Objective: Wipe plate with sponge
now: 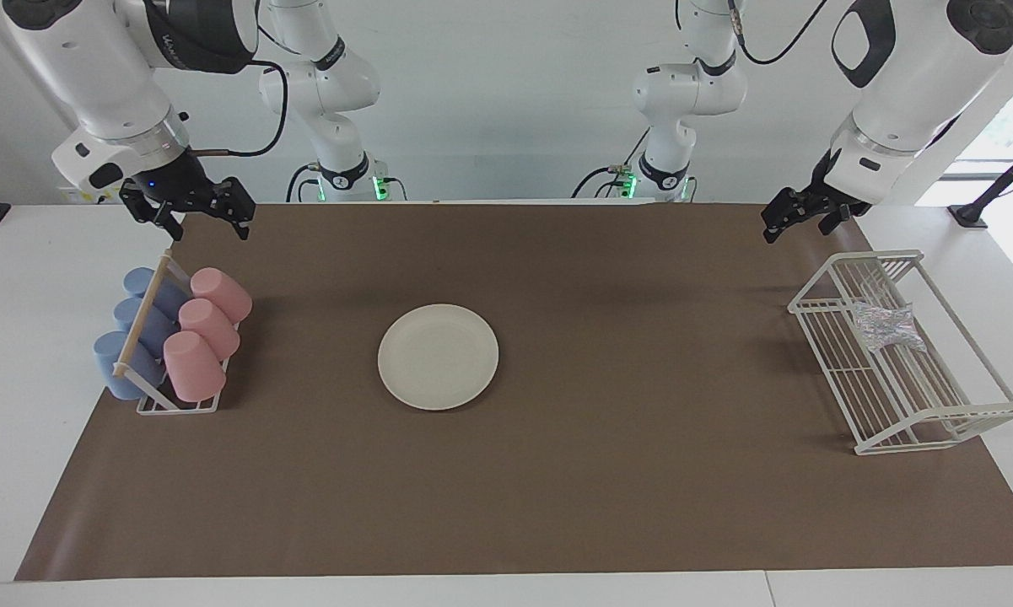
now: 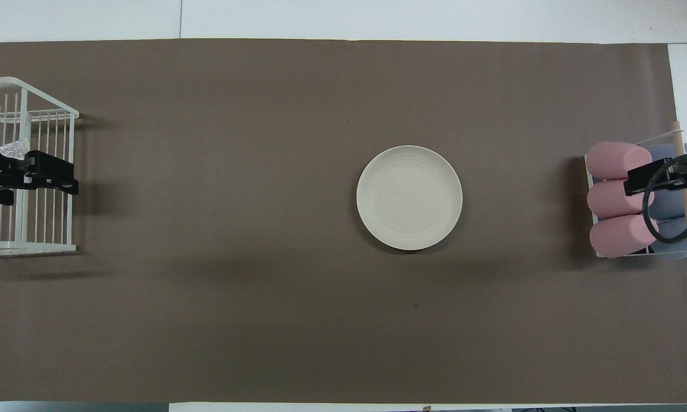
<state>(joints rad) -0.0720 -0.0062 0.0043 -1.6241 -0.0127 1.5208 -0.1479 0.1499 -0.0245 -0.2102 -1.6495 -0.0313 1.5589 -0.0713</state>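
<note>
one plate (image 1: 438, 357), one sponge (image 1: 888, 326), one wire rack (image 1: 902, 396), and one cup holder (image 1: 177, 403) with three pink cups (image 1: 207, 330) and three blue cups (image 1: 139, 327) are seen on a brown mat (image 1: 557, 489) that covers the desk. the plate is laid flat near the middle of the mat, a little toward the right arm's end. the sponge is kept inside the wire rack, at the edge of the mat at the left arm's end; the cup holder is set at the edge at the right arm's end.

the left gripper (image 1: 797, 217) is held in the air over the mat's end by the wire rack, its fingers spread apart, with nothing held or touched. the right gripper (image 1: 192, 215) is held above the mat's end by the cup holder, its fingers apart and empty as well.

in the facing view both grippers are shown whole and the sponge is seen uncovered. in the overhead view the sponge (image 2: 10, 149) is mostly hidden by the left gripper (image 2: 46, 176), and the right gripper (image 2: 643, 183) is drawn over the cups.
</note>
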